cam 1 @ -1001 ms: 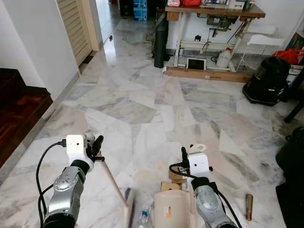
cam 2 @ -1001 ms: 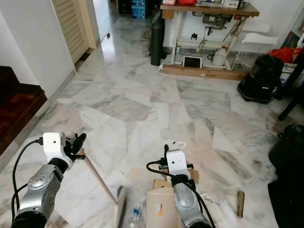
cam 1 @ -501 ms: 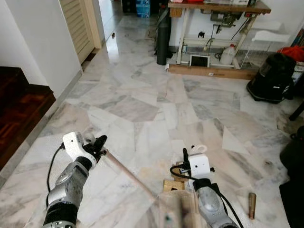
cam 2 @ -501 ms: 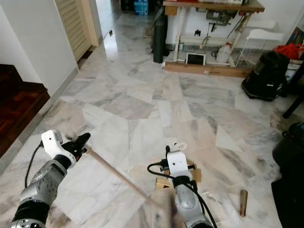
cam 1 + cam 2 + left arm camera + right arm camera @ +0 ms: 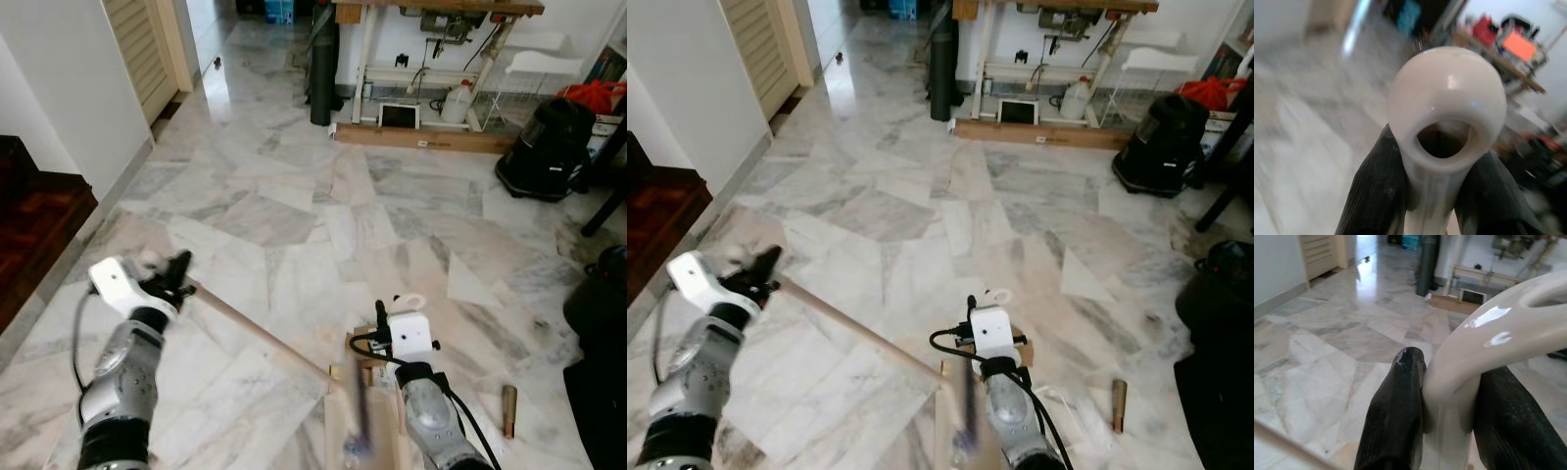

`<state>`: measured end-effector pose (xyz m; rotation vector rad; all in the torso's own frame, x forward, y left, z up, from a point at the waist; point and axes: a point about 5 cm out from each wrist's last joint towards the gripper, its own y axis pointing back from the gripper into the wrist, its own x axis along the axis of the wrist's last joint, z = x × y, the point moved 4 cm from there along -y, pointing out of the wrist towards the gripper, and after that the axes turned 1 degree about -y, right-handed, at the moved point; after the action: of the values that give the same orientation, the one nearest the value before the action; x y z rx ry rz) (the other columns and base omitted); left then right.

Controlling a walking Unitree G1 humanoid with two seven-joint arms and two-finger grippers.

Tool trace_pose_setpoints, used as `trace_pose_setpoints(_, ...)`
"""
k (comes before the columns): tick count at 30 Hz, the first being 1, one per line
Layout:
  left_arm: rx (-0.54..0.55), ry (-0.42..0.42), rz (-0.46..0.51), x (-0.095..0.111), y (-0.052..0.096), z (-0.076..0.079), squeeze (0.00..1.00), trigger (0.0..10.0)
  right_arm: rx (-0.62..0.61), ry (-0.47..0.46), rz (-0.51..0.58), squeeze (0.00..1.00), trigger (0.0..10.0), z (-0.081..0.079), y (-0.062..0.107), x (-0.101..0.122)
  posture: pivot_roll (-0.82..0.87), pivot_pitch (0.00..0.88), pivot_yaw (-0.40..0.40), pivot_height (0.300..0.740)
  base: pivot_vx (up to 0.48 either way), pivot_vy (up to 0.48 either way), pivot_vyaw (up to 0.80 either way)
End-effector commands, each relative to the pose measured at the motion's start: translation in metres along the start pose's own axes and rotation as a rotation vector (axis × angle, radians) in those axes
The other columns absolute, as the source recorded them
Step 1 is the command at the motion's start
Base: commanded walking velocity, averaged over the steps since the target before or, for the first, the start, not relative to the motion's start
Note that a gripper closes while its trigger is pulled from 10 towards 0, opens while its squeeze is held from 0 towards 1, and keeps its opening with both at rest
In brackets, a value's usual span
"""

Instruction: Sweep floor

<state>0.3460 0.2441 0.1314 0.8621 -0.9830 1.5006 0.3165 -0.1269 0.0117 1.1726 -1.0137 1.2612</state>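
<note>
My left gripper (image 5: pixel 174 281) is shut on the top of a cream broom handle (image 5: pixel 257 336), whose ringed end (image 5: pixel 1446 106) sits between the black fingers (image 5: pixel 1373 192). The stick slants down to the right, and the blurred broom head (image 5: pixel 359 409) lies over the beige dustpan (image 5: pixel 335 443) at the bottom centre. My right gripper (image 5: pixel 392 315) is shut on the dustpan's cream loop handle (image 5: pixel 1476 335). A cardboard scrap (image 5: pixel 368 370) lies under that gripper, and a brown tube (image 5: pixel 508 409) rests on the marble floor to its right.
A dark wooden step (image 5: pixel 29 211) and white wall bound the left side. Ahead stand a workbench (image 5: pixel 431 12), a dark cylinder (image 5: pixel 320 69), a wooden plank (image 5: pixel 421 138) and a black vacuum cleaner. Black objects (image 5: pixel 602 328) crowd the right edge.
The broom has swung rightward: its head went from left of the dustpan to over it. My left gripper moved outward to the left with the handle. The right gripper stayed put.
</note>
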Motion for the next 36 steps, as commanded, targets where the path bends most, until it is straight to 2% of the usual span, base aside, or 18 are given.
trace_pose_setpoints(1,0.018,-0.113,0.127,0.032,0.001,-0.003,0.0,10.0,-0.006,-0.038,-0.1,0.0,10.0,-0.003,0.008,-0.02,0.09,0.048,-0.017,0.74,0.0,0.0,0.0)
trace_pose_setpoints(4,0.032,-0.318,0.145,0.042,0.006,-0.005,0.0,10.0,-0.006,-0.038,-0.102,0.0,10.0,-0.003,0.006,-0.019,0.1,0.048,-0.016,0.74,0.0,0.0,0.0)
trace_pose_setpoints(5,-0.012,-0.341,0.078,0.028,0.007,-0.002,0.0,10.0,-0.005,-0.039,-0.101,0.0,10.0,-0.004,0.006,-0.019,0.09,0.048,-0.017,0.74,0.0,0.0,0.0)
trace_pose_setpoints(6,-0.012,-0.341,0.078,0.028,0.007,-0.002,0.0,10.0,-0.005,-0.039,-0.101,0.0,10.0,-0.004,0.006,-0.019,0.09,0.048,-0.017,0.74,0.0,0.0,0.0)
trace_pose_setpoints(7,-0.063,-0.315,-0.073,-0.001,0.009,0.0,0.0,10.0,-0.004,-0.041,-0.101,0.0,10.0,-0.004,0.006,-0.019,0.09,0.049,-0.017,0.74,0.0,0.0,0.0)
trace_pose_setpoints(9,-0.137,-0.34,-0.218,-0.032,0.016,0.007,0.0,10.0,-0.004,-0.041,-0.1,0.0,10.0,-0.004,0.006,-0.018,0.09,0.05,-0.017,0.74,0.0,0.0,0.0)
trace_pose_setpoints(10,-0.17,-0.303,-0.301,-0.049,0.022,0.012,0.0,10.0,-0.004,-0.04,-0.098,0.0,10.0,-0.003,0.006,-0.018,0.08,0.053,-0.018,0.74,0.0,0.0,0.0)
trace_pose_setpoints(12,-0.212,-0.272,-0.362,-0.067,0.03,0.019,0.0,10.0,-0.005,-0.038,-0.097,0.0,10.0,-0.001,0.006,-0.018,0.07,0.055,-0.017,0.74,0.0,0.0,0.0)
trace_pose_setpoints(13,-0.221,-0.208,-0.379,-0.074,0.033,0.025,0.0,10.0,-0.006,-0.035,-0.096,0.0,10.0,0.001,0.006,-0.019,0.07,0.057,-0.018,0.74,0.0,0.0,0.0)
trace_pose_setpoints(15,-0.226,-0.177,-0.37,-0.077,0.032,0.03,0.0,10.0,-0.009,-0.033,-0.094,0.0,10.0,0.003,0.007,-0.019,0.07,0.058,-0.021,0.74,0.0,0.0,0.0)
trace_pose_setpoints(16,-0.222,-0.109,-0.369,-0.08,0.03,0.036,0.0,10.0,-0.009,-0.027,-0.093,0.0,10.0,0.004,0.008,-0.019,0.06,0.062,-0.023,0.74,0.0,0.0,0.0)
trace_pose_setpoints(20,-0.261,-0.042,-0.439,-0.092,0.03,0.047,0.0,10.0,-0.008,-0.019,-0.09,0.0,10.0,0.007,0.009,-0.02,0.05,0.067,-0.024,0.74,0.0,0.0,0.0)
trace_pose_setpoints(23,-0.273,0.055,-0.464,-0.09,0.027,0.055,0.0,10.0,-0.012,-0.013,-0.087,0.0,10.0,0.011,0.009,-0.02,0.04,0.068,-0.023,0.74,0.0,0.0,0.0)
trace_pose_setpoints(24,-0.285,0.142,-0.441,-0.081,0.022,0.061,0.0,10.0,-0.016,-0.012,-0.084,0.0,10.0,0.012,0.007,-0.018,0.04,0.068,-0.024,0.74,0.0,0.0,0.0)
trace_pose_setpoints(27,-0.281,0.225,-0.369,-0.063,0.01,0.064,0.0,10.0,-0.016,-0.017,-0.084,0.0,10.0,0.011,0.005,-0.017,0.05,0.064,-0.024,0.74,0.0,0.0,0.0)
trace_pose_setpoints(29,-0.285,0.227,-0.341,-0.056,0.007,0.063,0.0,10.0,-0.018,-0.031,-0.084,0.0,10.0,0.01,0.004,-0.016,0.05,0.057,-0.022,0.74,0.0,0.0,0.0)
trace_pose_setpoints(33,-0.264,0.127,-0.268,-0.038,0.003,0.056,0.0,10.0,-0.05,-0.089,-0.078,0.0,10.0,0.012,0.001,-0.013,0.06,0.048,-0.016,0.74,0.0,0.0,0.0)
trace_pose_setpoints(36,-0.256,0.107,-0.157,-0.008,-0.002,0.057,0.0,10.0,-0.083,-0.165,-0.061,0.0,10.0,0.019,-0.004,-0.007,0.06,0.037,-0.012,0.74,0.0,0.0,0.0)
